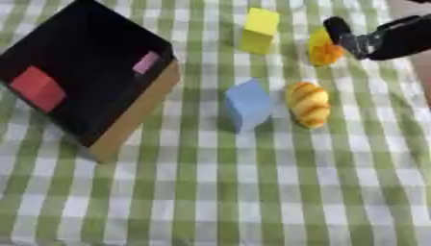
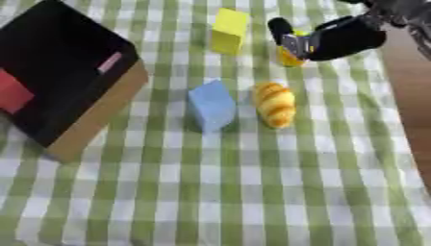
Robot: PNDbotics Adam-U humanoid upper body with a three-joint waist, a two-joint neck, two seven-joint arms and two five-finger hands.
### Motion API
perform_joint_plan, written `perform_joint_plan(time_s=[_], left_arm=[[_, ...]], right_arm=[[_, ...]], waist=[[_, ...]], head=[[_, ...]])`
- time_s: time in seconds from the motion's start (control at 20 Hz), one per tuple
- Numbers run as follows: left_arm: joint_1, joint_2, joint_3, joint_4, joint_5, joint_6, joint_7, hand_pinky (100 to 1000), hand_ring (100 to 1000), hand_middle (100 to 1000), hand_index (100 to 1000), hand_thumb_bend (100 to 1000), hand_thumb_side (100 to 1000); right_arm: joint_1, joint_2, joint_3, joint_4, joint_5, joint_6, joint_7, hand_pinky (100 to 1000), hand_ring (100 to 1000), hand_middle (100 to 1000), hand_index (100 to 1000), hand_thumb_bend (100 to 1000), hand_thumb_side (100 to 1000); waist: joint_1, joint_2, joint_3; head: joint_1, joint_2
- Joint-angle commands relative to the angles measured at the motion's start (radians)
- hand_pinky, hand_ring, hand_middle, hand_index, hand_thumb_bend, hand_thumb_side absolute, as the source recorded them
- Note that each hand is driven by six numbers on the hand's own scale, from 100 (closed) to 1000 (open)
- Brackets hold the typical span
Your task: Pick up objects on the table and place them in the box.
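Note:
The open box (image 1: 134,117) lies tilted at the left, dark inside, with a red block (image 1: 37,88) and a small pink piece (image 1: 146,62) in it. On the checked cloth are a yellow block (image 1: 259,30), a blue block (image 1: 247,104), a bread-like yellow roll (image 1: 309,104) and a rounded orange-yellow thing (image 1: 323,52). My right hand (image 2: 341,38) comes in from the upper right and hovers over the orange-yellow thing, fingers (image 1: 337,28) stretched out, holding nothing. In the right eye view it hides most of that thing. The left hand does not show.
The green and white checked cloth (image 1: 252,192) covers the table. A bare brown strip (image 2: 412,96) runs along the right edge. The near half of the cloth holds no objects.

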Motion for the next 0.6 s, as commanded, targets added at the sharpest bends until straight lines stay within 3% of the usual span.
perform_joint_plan(time_s=[0.05, 0.35, 0.6], left_arm=[[-0.012, 0.030, 0.002, -0.015, 0.007, -0.001, -0.005, 787, 782, 750, 817, 397, 702], [-0.013, 0.028, 0.000, -0.015, 0.009, -0.001, -0.007, 786, 783, 750, 817, 395, 705], [-0.015, 0.029, -0.002, -0.015, 0.012, -0.001, -0.007, 786, 782, 748, 816, 394, 705]], right_arm=[[-0.020, -0.033, -0.003, 0.023, 0.025, 0.005, 0.046, 859, 852, 815, 897, 158, 376], [-0.049, -0.014, 0.014, 0.138, 0.038, 0.002, 0.094, 866, 862, 825, 901, 192, 306], [-0.081, 0.002, 0.029, 0.222, 0.060, -0.016, 0.112, 870, 868, 831, 912, 225, 326]], waist=[[0.001, -0.022, 0.001], [0.000, -0.018, 0.001], [0.002, -0.011, 0.001]], head=[[-0.001, 0.004], [-0.002, 0.002], [-0.002, -0.001]])
